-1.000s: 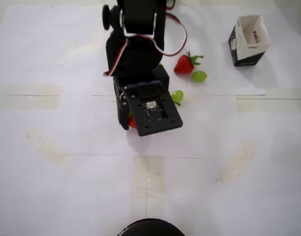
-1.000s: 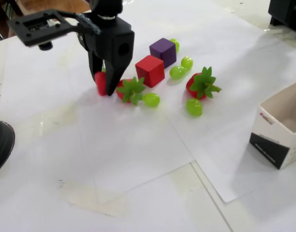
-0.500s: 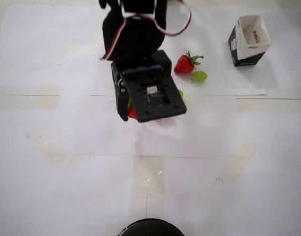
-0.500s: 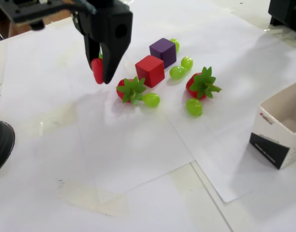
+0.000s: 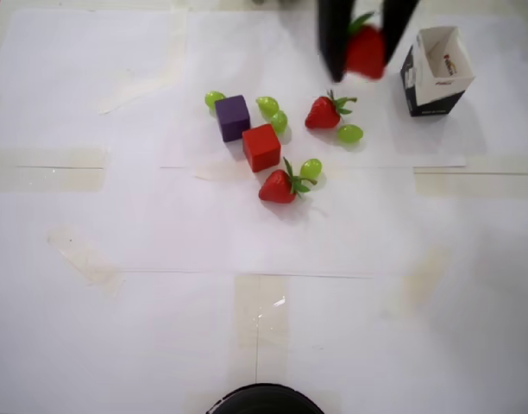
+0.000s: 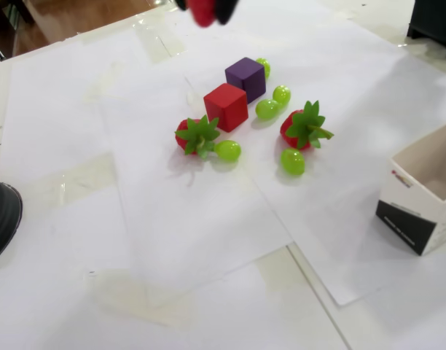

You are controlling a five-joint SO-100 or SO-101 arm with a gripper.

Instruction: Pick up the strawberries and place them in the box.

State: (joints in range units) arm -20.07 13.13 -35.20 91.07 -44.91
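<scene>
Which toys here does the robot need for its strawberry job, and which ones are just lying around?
Needed:
the held strawberry in the gripper
two strawberries on the paper
the box

Just lying around:
the red cube
the purple cube
the green grapes

Bright, even light washes the white bench (image 5: 117, 328) almost shadowless; the hand (image 5: 365, 47) is motion-blurred in both views, perhaps slightly soft overall.
</scene>
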